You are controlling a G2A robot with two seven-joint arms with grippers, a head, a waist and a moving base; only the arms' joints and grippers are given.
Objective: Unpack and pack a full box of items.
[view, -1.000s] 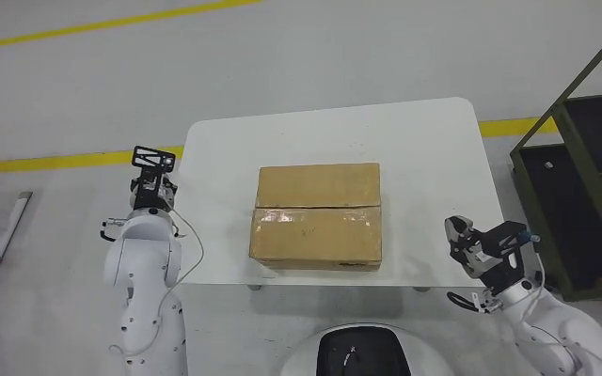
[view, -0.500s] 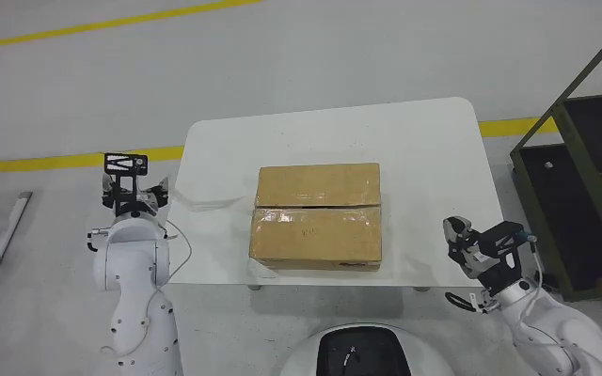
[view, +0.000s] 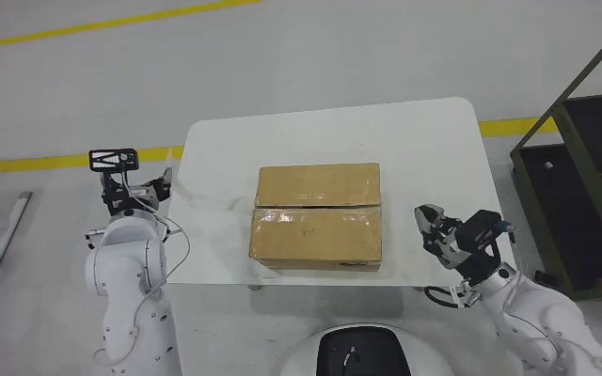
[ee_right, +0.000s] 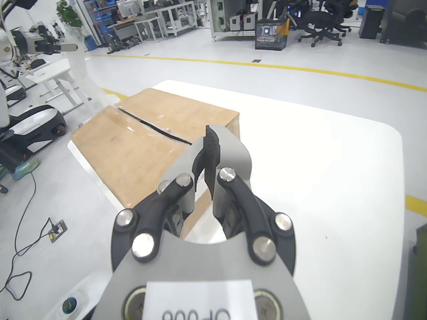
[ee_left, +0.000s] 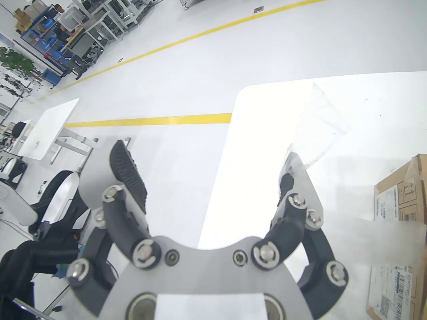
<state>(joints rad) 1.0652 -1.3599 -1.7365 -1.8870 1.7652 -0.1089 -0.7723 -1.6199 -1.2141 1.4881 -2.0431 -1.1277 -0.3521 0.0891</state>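
just off the table (view: 423,141), left gripper (ee_left: 205,154) gapes.

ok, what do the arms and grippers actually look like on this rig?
The left arm and right arm have smooth white rounded shells, with a thin light cable looping along the left one. The left gripper and right gripper match: two grey fingers with black ribbed pads, black links with silver bolts, and a grey metal plate carrying a white label.
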